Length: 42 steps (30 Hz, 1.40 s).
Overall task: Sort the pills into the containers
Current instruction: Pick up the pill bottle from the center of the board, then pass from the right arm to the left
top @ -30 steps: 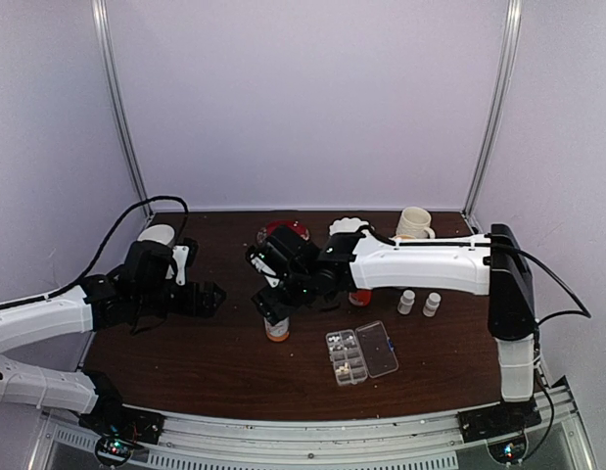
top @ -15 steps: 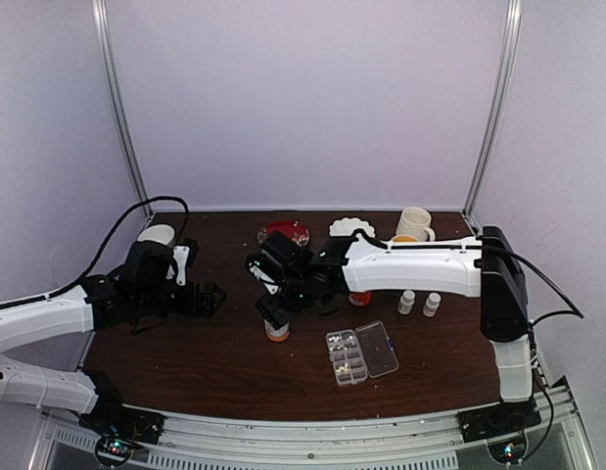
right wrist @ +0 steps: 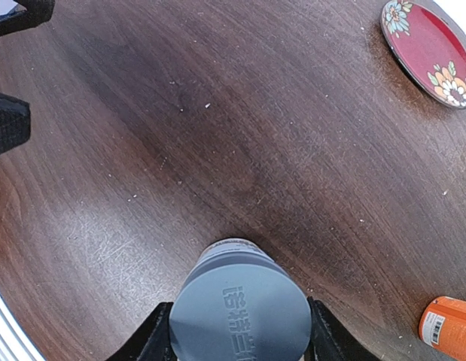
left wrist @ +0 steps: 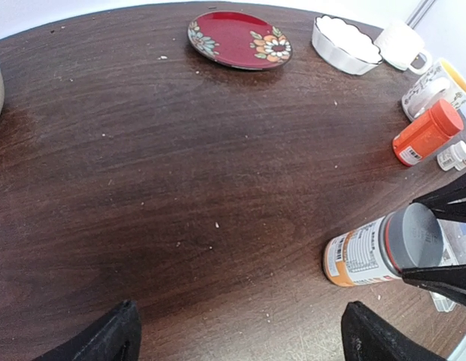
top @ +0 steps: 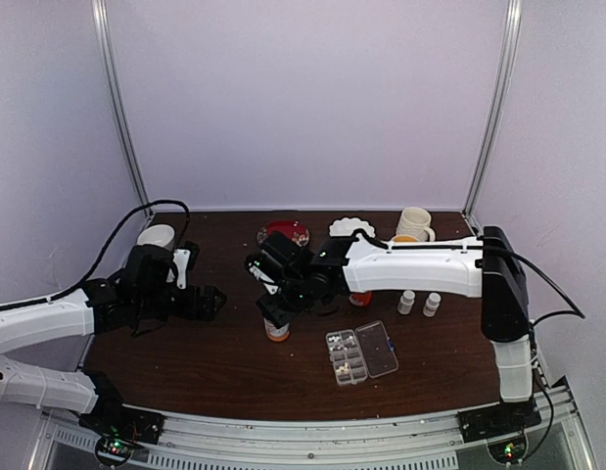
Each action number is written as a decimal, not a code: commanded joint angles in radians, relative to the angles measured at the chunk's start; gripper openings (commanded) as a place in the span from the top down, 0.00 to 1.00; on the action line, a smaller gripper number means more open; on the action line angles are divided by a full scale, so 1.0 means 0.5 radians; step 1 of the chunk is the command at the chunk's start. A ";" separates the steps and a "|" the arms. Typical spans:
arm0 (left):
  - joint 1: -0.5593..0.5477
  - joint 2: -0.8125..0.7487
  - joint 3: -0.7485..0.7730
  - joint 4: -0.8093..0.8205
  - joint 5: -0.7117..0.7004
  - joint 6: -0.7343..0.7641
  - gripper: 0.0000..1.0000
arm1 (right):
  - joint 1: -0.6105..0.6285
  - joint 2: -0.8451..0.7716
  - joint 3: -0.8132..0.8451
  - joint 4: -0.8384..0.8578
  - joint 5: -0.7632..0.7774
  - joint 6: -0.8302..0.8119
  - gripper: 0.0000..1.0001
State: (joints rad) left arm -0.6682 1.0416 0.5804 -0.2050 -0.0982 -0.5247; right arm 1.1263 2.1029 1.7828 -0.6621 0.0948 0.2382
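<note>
Right gripper (right wrist: 238, 332): has closed within the last second, with the jaws drawn in against the top of the grey-capped bottle (left wrist: 376, 252). A grasp is judged made.
Left gripper (left wrist: 244, 335): spread wide, nothing held.
Pill box (top: 377, 349): lies front-right with its lid open, well apart from the bottle. Some compartments already hold pills.

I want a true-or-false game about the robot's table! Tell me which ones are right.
The red plate has flowers on it. True.
The pill box is closed. False: its lid lies open beside it.
The right end effector has a finger on each side of the grey-capped bottle. True.
The left end effector is squeezed shut. False: it is wide open, with nothing between its fingers.
Five small white bottles are out. False: only two small white bottles show.
</note>
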 commanded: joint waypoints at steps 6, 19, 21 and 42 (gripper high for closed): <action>0.011 -0.136 -0.165 0.474 0.283 0.176 0.04 | 0.007 -0.362 -0.099 0.091 0.035 0.001 0.69; -0.010 -0.347 -0.724 1.902 0.954 0.586 0.02 | -0.075 -0.819 -0.365 0.246 -0.243 0.079 0.71; -0.061 -0.326 -0.749 2.015 0.982 0.762 0.03 | -0.086 -0.879 -0.395 0.296 -0.329 0.089 0.71; -0.307 -0.014 -0.432 2.136 0.867 1.238 0.10 | -0.087 -1.186 -0.707 0.932 -0.790 0.272 0.73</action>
State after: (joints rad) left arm -0.8158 1.0237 0.3202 0.7959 0.3439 0.0719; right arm 1.0874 1.5520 1.4464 -0.3012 -0.2588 0.3424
